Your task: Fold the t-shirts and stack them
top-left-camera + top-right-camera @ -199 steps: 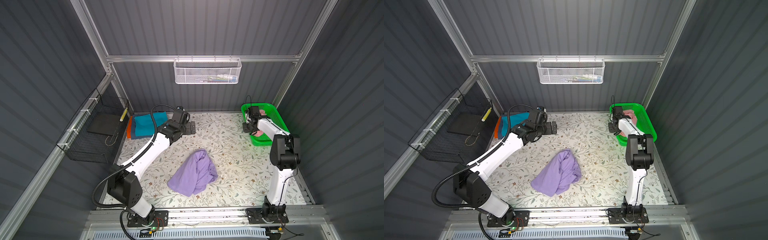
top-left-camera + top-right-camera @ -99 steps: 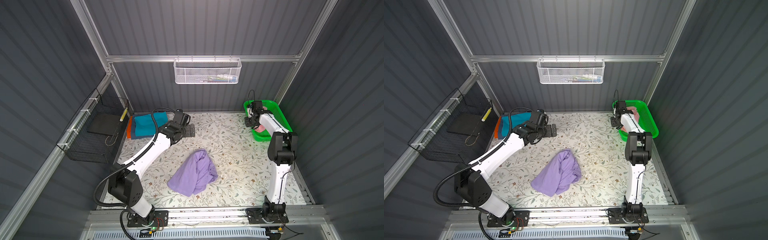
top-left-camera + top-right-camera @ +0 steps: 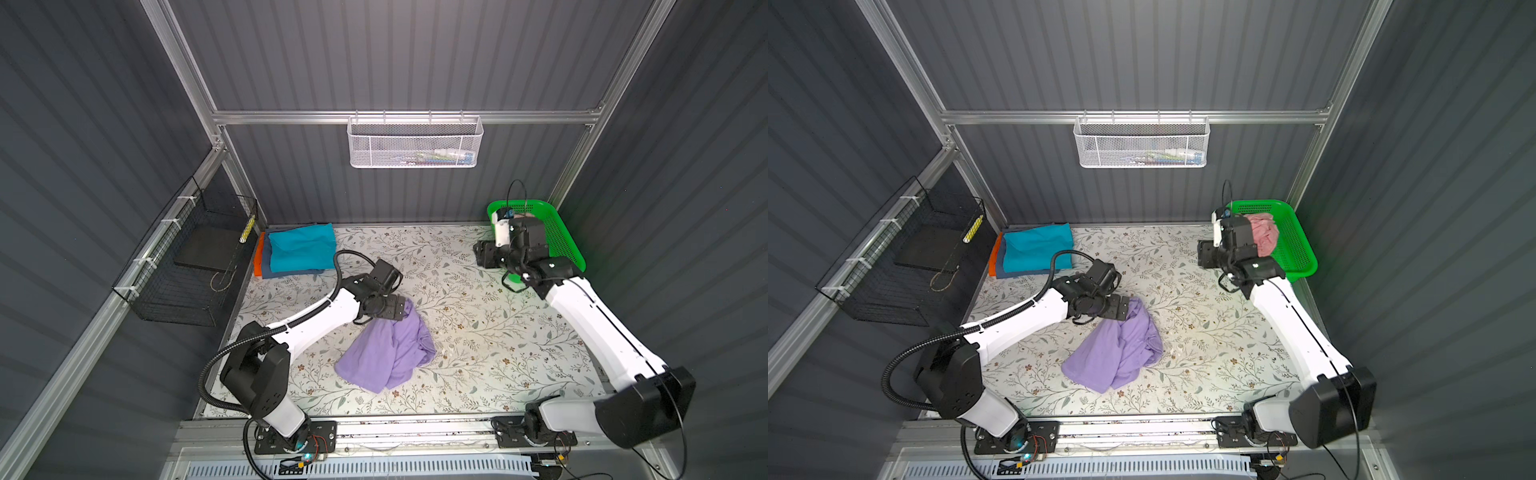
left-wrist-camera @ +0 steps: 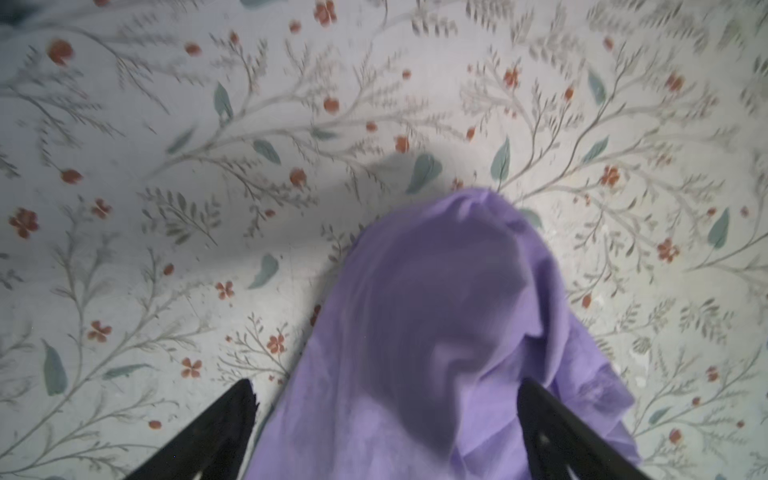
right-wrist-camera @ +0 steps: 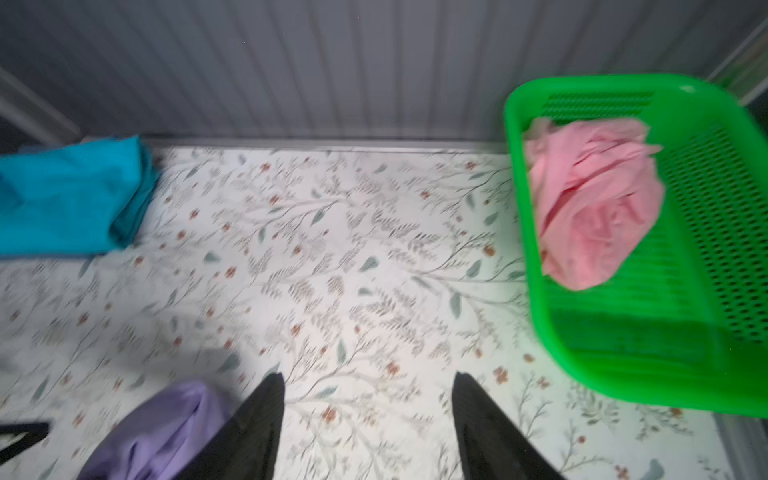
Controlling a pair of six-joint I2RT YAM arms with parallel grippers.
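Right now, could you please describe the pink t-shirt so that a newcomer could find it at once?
Look to the back right corner of the floral table, where a green mesh basket sits. The pink t-shirt lies crumpled inside it, the only shirt in a basket.

place: robot lab test cell | walls: grey ribbed panels (image 3: 415, 62) on aluminium frame (image 3: 399, 117) | robots: left arm (image 3: 316, 324), right arm (image 3: 598, 328), both bolted to front rail (image 3: 415, 430) | table (image 3: 478, 332): floral cover | wall storage: white mesh basket (image 3: 395, 145), black wire basket (image 3: 174, 299)
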